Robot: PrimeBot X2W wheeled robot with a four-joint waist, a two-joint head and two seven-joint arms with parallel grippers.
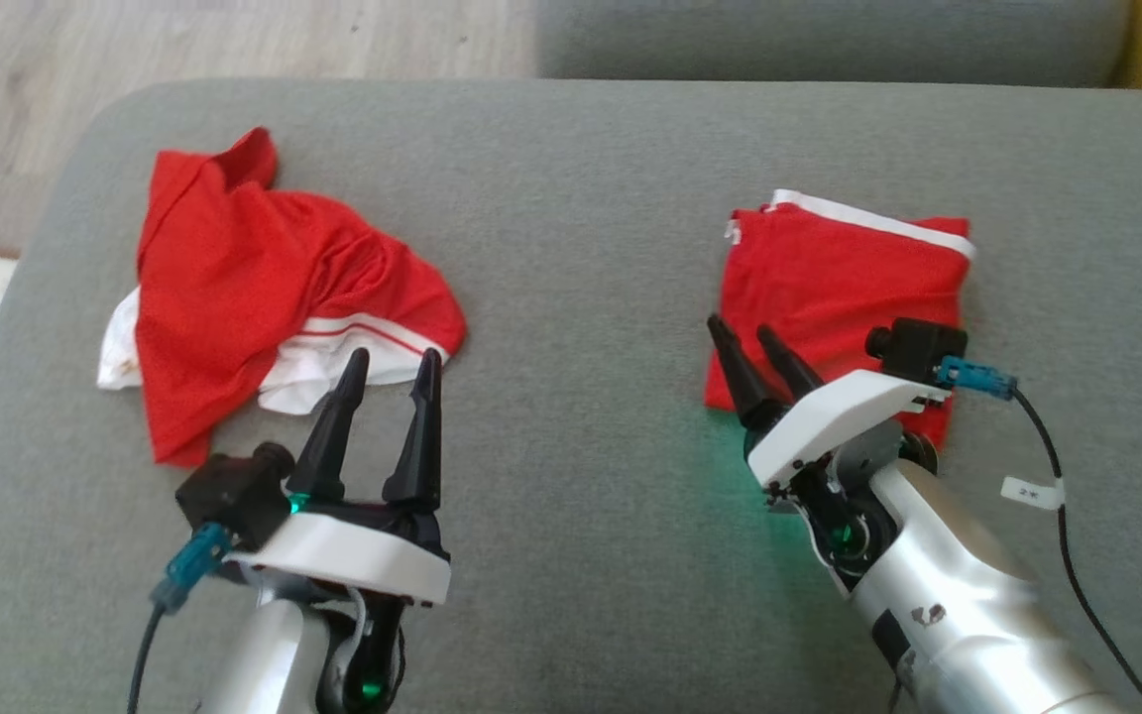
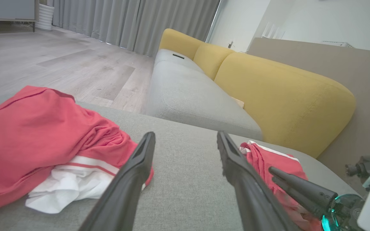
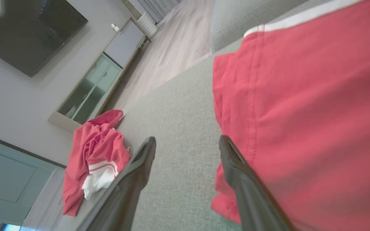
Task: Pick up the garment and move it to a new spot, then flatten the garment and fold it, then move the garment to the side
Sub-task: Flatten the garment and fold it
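A crumpled red and white garment (image 1: 254, 288) lies on the left of the grey cushion (image 1: 581, 248); it is also the garment (image 2: 40, 141) left of my fingers in the left wrist view and the small heap (image 3: 92, 154) in the right wrist view. My left gripper (image 1: 393, 362) stands open just below its white hem, holding nothing. A folded red garment with white trim (image 1: 839, 288) lies flat on the right, seen close up as red cloth (image 3: 300, 112). My right gripper (image 1: 744, 332) is open over that garment's lower left corner, with one finger (image 3: 236, 166) above the cloth.
A grey sofa seat (image 2: 188, 93) with yellow back cushions (image 2: 284, 96) stands beyond the cushion's far edge. Wooden floor (image 1: 184, 40) lies past the far left edge. A black cable (image 1: 1067, 535) trails from my right wrist. A cabinet (image 3: 92, 86) stands by the wall.
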